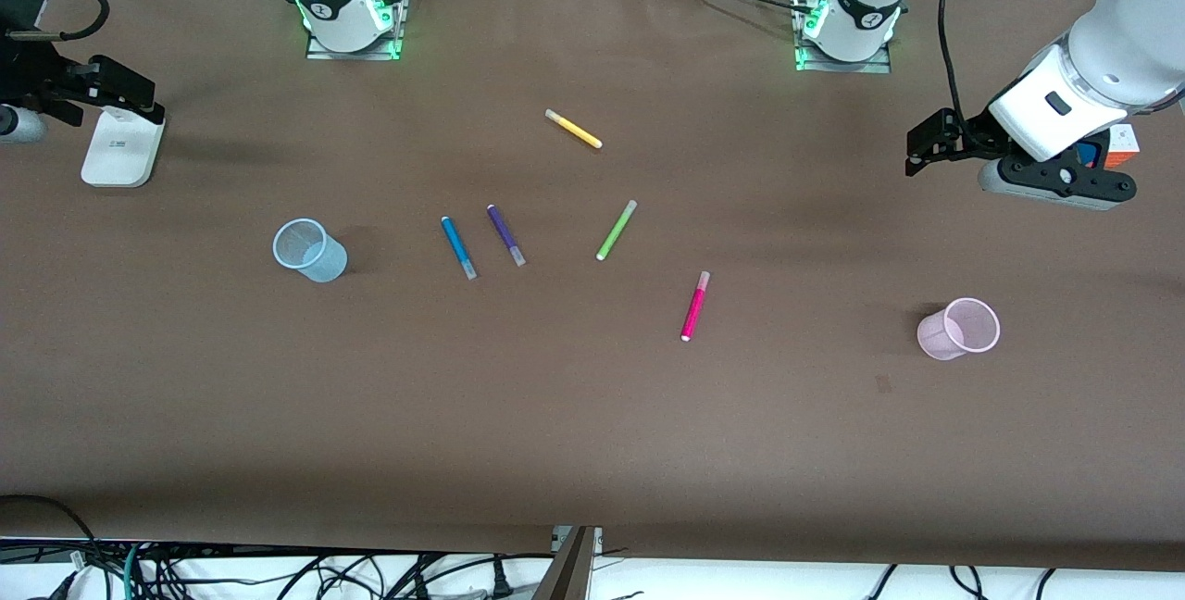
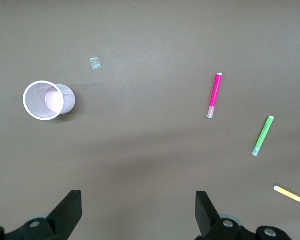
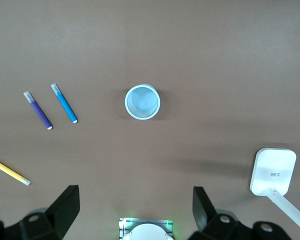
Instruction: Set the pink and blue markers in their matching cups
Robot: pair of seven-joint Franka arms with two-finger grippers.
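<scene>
The pink marker (image 1: 694,306) lies flat near the table's middle and also shows in the left wrist view (image 2: 214,96). The blue marker (image 1: 458,248) lies flat beside the purple pen, and shows in the right wrist view (image 3: 64,103). The pale blue cup (image 1: 310,250) stands upright toward the right arm's end (image 3: 142,102). The pale pink cup (image 1: 959,329) stands upright toward the left arm's end (image 2: 47,100). My left gripper (image 1: 926,148) (image 2: 138,200) is open and empty, raised over the table at the left arm's end. My right gripper (image 1: 139,95) (image 3: 136,197) is open and empty, raised at the right arm's end.
A purple pen (image 1: 505,235), a green pen (image 1: 616,230) and a yellow pen (image 1: 573,129) lie among the markers. A white boxy device (image 1: 120,146) stands under my right gripper. A small scrap (image 2: 95,63) lies near the pink cup.
</scene>
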